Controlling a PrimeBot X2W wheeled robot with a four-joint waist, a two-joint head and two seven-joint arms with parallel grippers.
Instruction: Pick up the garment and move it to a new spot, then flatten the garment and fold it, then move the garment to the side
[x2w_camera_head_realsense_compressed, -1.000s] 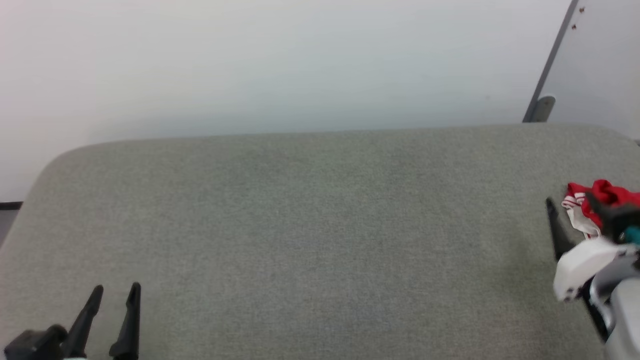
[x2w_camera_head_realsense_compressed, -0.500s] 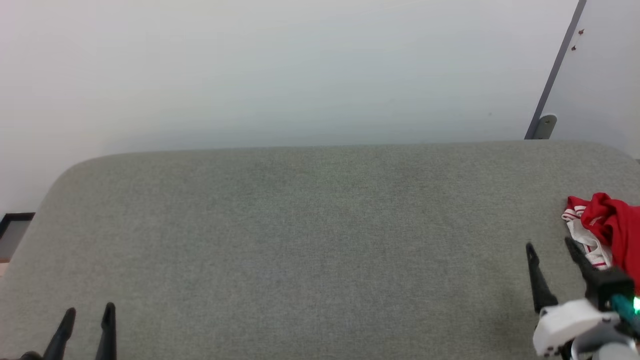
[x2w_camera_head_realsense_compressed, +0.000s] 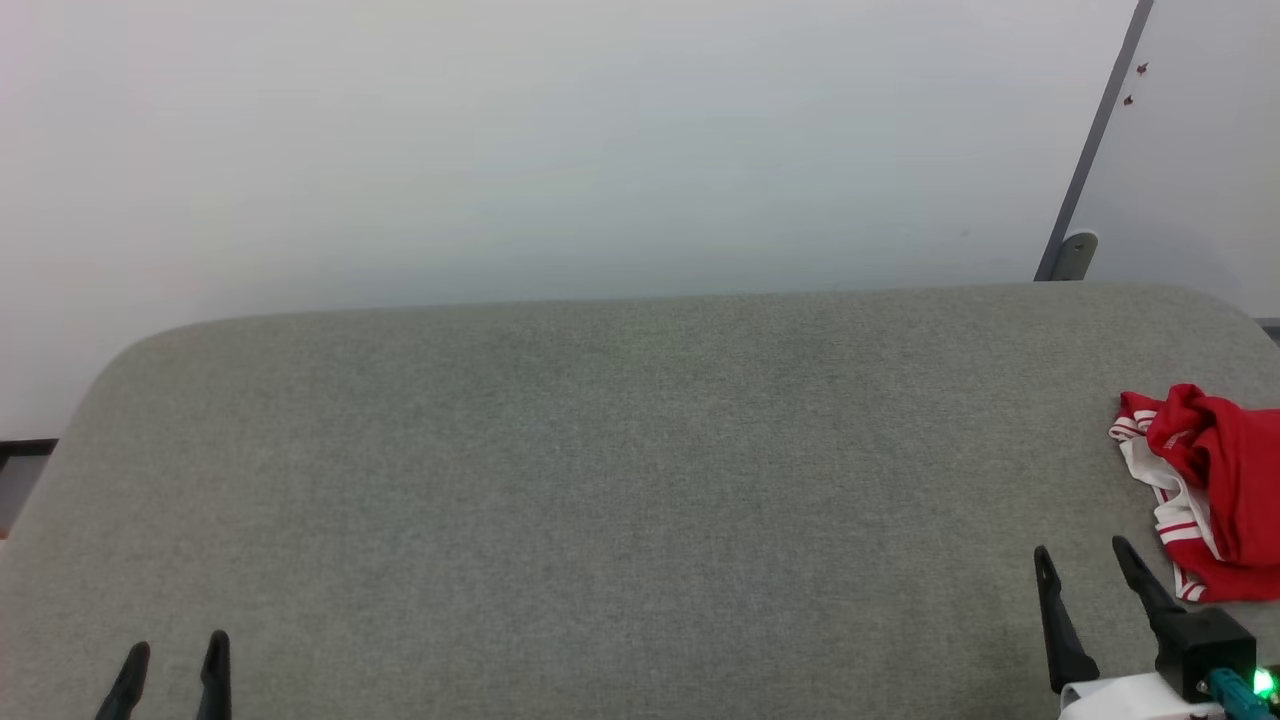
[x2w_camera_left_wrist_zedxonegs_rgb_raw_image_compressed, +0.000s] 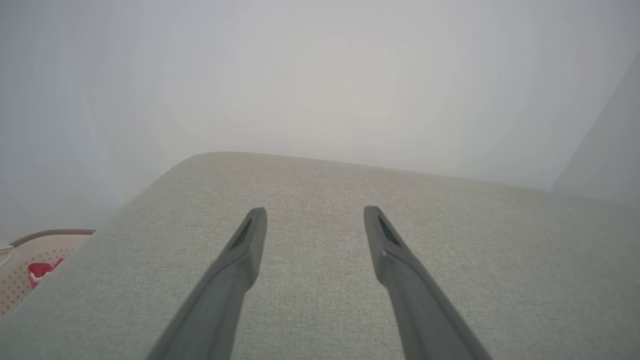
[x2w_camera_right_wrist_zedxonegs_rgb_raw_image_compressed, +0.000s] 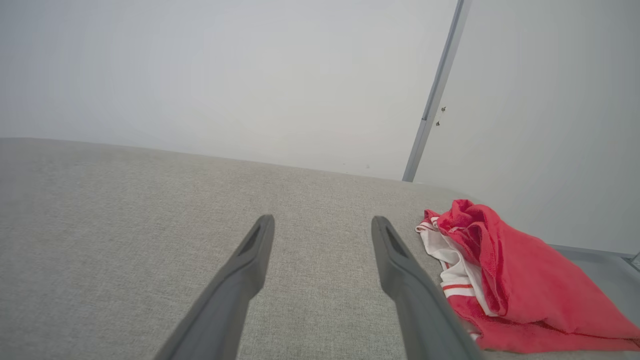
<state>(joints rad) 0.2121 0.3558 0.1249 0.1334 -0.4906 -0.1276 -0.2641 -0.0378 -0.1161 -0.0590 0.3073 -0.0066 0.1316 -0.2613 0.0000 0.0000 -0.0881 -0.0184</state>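
Note:
The garment is a red shirt with white, red-striped trim, lying crumpled at the right edge of the grey table. The right wrist view shows the same garment just right of my fingers. My right gripper stands open at the lower right, a little short and left of the cloth, holding nothing. Low at the left, my left gripper is open over bare table. Its fingers are spread with nothing between them.
A white wall rises behind the table, with a grey panel edge at the right. Off the table's left edge, the left wrist view shows a perforated pale basket holding something red.
My right gripper has drawn back from the garment toward the near edge, still open. More of the red cloth now shows. The camera view has also shifted.

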